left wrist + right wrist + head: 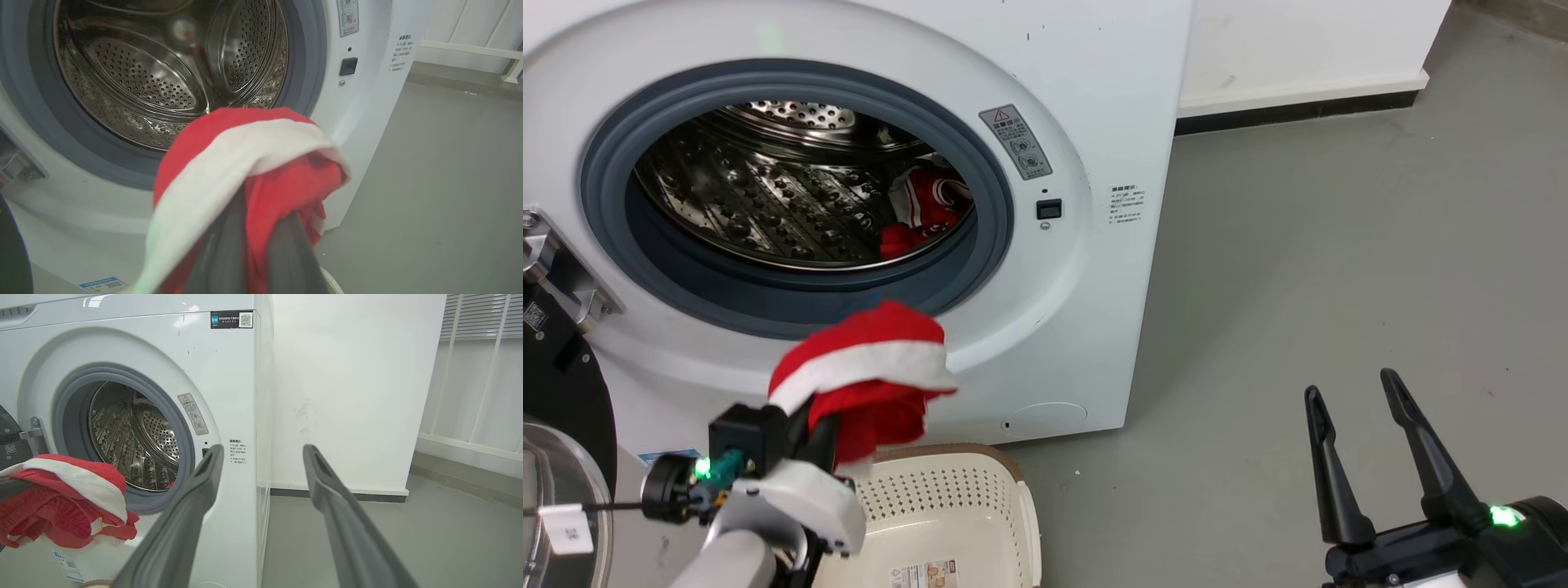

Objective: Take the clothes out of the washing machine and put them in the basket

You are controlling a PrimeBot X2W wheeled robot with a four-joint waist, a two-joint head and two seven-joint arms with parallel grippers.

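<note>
The right end effector [1349, 388] is nearest, to the right of the washing machine [1094, 122] and well apart from it, above the grey floor [1339, 245]. Its two fingers stand wide apart and hold nothing. The left end effector [818, 425] is in front of the machine, below the porthole. It grips a red and white garment [866, 359], which hangs in a bunch over its fingers. Under this garment the basket [931, 498] stands on the floor, close to the foot of the machine. Deeper, inside the machine's steel drum [752, 196], another red garment [927, 208] lies at the right side.
</note>
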